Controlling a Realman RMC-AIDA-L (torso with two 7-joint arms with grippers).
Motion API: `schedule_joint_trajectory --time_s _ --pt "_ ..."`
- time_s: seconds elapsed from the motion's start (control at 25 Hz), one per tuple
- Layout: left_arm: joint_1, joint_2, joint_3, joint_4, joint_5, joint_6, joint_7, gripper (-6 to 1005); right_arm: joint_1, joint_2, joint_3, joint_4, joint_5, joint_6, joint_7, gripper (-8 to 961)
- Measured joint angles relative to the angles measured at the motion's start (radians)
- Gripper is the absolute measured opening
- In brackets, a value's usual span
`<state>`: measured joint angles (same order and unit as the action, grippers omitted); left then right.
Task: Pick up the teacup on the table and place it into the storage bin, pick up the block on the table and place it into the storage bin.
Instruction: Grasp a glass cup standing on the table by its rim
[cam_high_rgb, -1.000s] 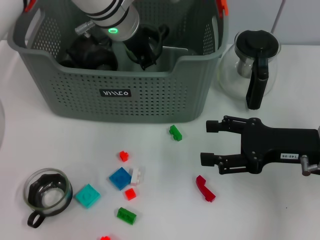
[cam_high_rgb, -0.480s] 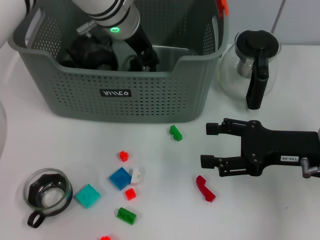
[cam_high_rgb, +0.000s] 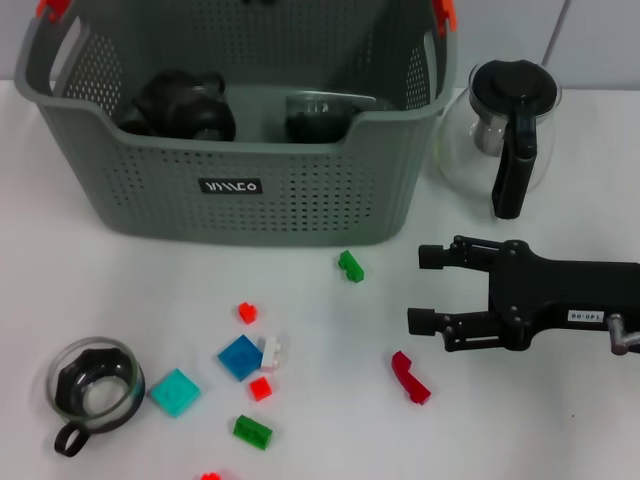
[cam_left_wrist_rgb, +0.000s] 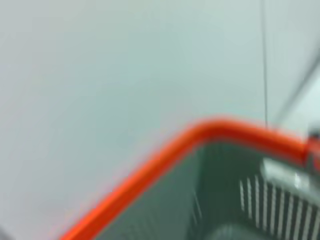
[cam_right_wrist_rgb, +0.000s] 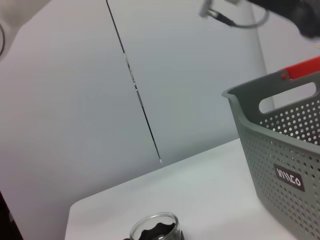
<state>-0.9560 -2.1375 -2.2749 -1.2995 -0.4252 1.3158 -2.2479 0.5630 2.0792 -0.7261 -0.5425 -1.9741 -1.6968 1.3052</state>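
The grey-green storage bin (cam_high_rgb: 235, 190) stands at the back of the table and holds a dark cup (cam_high_rgb: 180, 105) and a glass teacup (cam_high_rgb: 320, 115). It also shows in the right wrist view (cam_right_wrist_rgb: 280, 145) and its orange-red rim in the left wrist view (cam_left_wrist_rgb: 165, 155). Another glass teacup (cam_high_rgb: 90, 390) with a dark inside sits on the table at the front left; it also shows in the right wrist view (cam_right_wrist_rgb: 155, 230). Several small blocks lie on the table, among them a blue block (cam_high_rgb: 240, 357), a green block (cam_high_rgb: 350, 265) and a red curved block (cam_high_rgb: 410, 377). My right gripper (cam_high_rgb: 425, 290) is open and empty, well above the table. My left arm (cam_right_wrist_rgb: 300, 15) is high above the bin.
A glass pot with a black handle (cam_high_rgb: 505, 130) stands right of the bin, behind my right gripper. A teal block (cam_high_rgb: 175, 392), a second green block (cam_high_rgb: 252, 431) and small red blocks (cam_high_rgb: 260, 388) lie between the teacup and the gripper.
My left arm has risen out of the bin and left the head view, leaving a glass teacup inside the bin. My right gripper has barely moved.
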Motion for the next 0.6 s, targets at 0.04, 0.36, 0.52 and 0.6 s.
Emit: schedule_joint_trajectory --time_s 0.04,0.36,0.52,0.6 --pt "0.016 0.003 -0.032 -0.028 -0.035 0.027 -0.008 458 -0.001 0.0 0.0 0.0 0.0 0.0 0.0 941" --pt "0.249 0.056 -0.272 -0.196 -0.429 0.402 0.039 459 -0.006 -0.002 0.001 -0.001 0.0 0.0 0.0 941" --pt "0.355 0.039 -0.34 -0.265 -0.497 0.603 0.143 456 0.0 -0.003 0.001 -0.001 -0.003 0.0 0.0 941" --pt "0.388 0.027 -0.337 -0.293 -0.464 0.648 0.175 453 0.001 -0.003 -0.001 -0.001 -0.005 0.0 0.0 941"
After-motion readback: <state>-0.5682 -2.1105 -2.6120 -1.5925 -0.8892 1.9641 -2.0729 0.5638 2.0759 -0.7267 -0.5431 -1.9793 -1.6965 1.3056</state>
